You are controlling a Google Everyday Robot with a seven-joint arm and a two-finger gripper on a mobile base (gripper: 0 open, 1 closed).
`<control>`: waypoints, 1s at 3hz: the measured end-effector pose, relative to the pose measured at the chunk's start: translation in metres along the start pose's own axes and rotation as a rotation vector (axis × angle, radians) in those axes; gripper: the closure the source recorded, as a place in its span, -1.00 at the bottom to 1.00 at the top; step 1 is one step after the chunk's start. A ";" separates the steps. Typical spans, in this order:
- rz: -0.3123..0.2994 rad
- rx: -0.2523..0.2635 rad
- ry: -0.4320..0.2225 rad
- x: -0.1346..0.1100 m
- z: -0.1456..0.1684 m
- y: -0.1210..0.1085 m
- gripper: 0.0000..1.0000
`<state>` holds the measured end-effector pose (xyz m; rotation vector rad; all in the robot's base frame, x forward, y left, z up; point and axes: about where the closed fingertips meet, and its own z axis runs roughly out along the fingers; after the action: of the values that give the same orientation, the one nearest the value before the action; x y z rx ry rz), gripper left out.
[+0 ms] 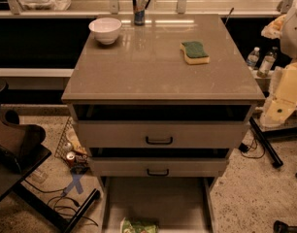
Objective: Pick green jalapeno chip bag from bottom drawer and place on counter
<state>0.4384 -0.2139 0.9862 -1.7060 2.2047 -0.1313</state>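
Note:
The green jalapeno chip bag (139, 225) lies crinkled at the front of the open bottom drawer (158, 198), partly cut off by the lower edge of the view. The drawer's pale floor is bare behind the bag. The counter (148, 67) is the glossy grey-beige top of the cabinet above it. The pale links of my arm (287, 89) stand at the right edge, beside the cabinet and well away from the bag. The gripper itself is open at the right edge.
On the counter are a white bowl (105, 29) at the back left, a can (138, 7) at the back middle and a green-and-yellow sponge (194, 52) at the right. Two upper drawers with black handles (158, 140) stand slightly open. A dark table (15, 149) and a wire basket (71, 149) are on the left, and bottles (260, 59) on the right.

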 end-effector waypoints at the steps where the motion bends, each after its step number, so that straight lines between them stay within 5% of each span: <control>1: 0.000 0.000 0.000 0.000 0.000 0.000 -1.00; 2: 0.007 0.008 -0.016 0.000 0.005 0.003 -1.00; 3: 0.033 0.025 -0.113 0.002 0.038 0.029 -1.00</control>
<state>0.4234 -0.2023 0.9421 -1.6216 2.1390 -0.0526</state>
